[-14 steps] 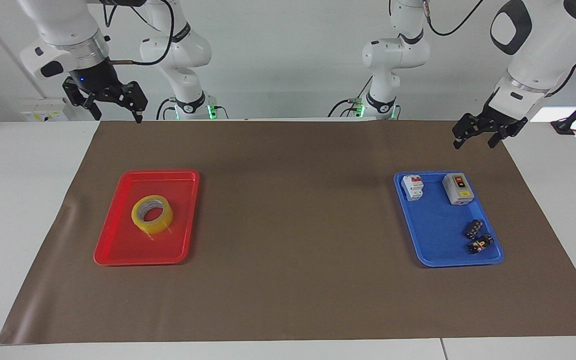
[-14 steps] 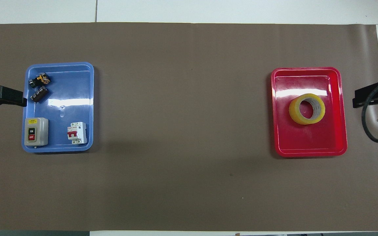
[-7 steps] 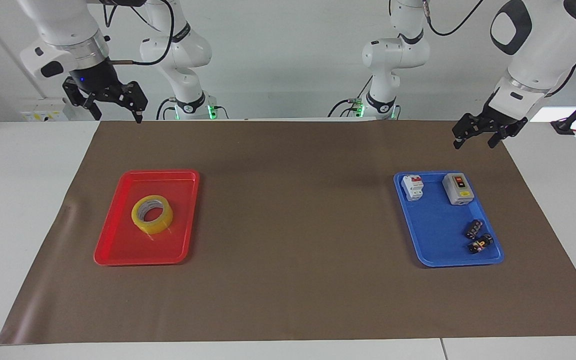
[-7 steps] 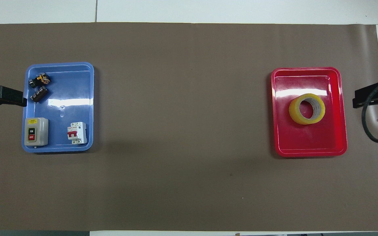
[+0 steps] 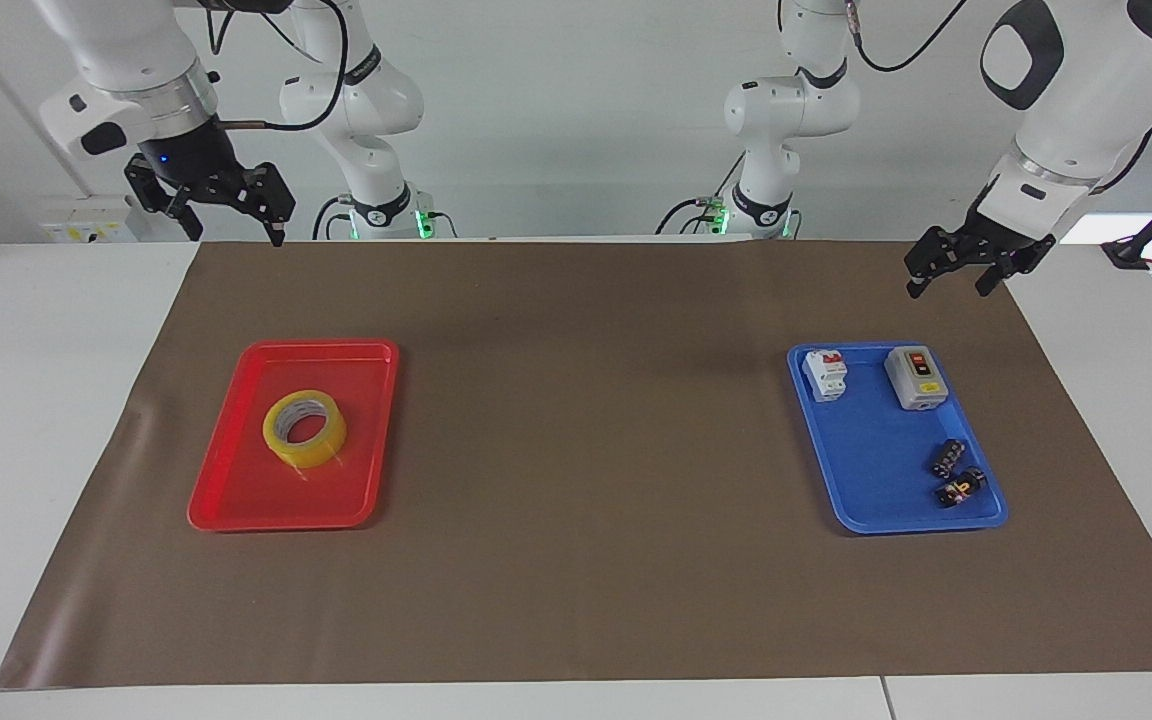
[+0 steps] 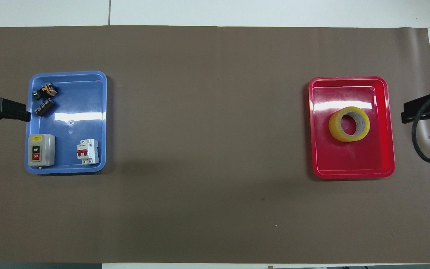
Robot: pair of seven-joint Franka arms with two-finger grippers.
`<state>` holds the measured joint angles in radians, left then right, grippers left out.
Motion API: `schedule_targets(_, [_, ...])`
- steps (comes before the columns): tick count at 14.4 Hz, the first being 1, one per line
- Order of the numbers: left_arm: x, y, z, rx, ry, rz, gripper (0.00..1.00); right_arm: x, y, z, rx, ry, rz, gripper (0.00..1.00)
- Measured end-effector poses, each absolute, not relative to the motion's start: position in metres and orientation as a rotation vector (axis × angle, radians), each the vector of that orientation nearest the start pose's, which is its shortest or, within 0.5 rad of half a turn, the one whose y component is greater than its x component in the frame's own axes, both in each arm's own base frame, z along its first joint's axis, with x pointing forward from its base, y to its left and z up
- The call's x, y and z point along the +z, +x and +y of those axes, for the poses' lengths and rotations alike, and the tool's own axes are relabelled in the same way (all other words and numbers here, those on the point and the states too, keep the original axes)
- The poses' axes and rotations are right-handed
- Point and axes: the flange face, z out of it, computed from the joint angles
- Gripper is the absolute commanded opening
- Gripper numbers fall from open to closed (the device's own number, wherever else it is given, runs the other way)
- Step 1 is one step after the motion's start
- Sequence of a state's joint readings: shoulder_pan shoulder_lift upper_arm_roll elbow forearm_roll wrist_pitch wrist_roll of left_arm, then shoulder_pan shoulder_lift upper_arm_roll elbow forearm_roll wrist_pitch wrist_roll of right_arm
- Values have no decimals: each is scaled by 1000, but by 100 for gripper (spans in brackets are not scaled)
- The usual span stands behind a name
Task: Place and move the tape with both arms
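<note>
1. Since the earlier pictures nothing had moved: both grippers, the trays and all objects had stayed in place.
2. The tape point(image 5: 304, 428), a yellow translucent roll with a pale core, lay flat in the red tray point(image 5: 236, 500), near the tray's middle, toward the right arm's end of the table.
3. In the facing view the tape was at about 5 o'clock from the right gripper and well apart from it.
4. The right gripper hung in the air over the right arm's end of the brown mat point(image 5: 586, 580); its fingers stood wide and held nothing.
5. The left gripper hung over the mat at the left arm's end, at about 12 o'clock from the blue tray point(image 5: 866, 500) in the facing view; its fingers were also wide and empty.
6. The blue tray held a grey on/off switch box point(image 5: 916, 378) and a white circuit breaker point(image 5: 826, 374), side by side in the part nearer the robots.
7. Two small black connectors point(image 5: 954, 475) lay close together in the tray's corner farther from the robots.
8. Both arms waited, touching nothing.
</note>
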<state>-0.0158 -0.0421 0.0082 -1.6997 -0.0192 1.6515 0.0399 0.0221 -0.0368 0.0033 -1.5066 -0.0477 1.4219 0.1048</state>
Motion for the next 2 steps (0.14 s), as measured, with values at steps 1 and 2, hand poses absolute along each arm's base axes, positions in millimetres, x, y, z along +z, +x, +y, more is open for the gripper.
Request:
schedule_targets(1, [594, 546, -6, 9, -3160, 73, 100, 662, 527, 8, 72, -3188, 136, 100])
schedule_targets(2, [594, 546, -6, 9, -3160, 73, 100, 662, 527, 8, 72, -3188, 136, 100])
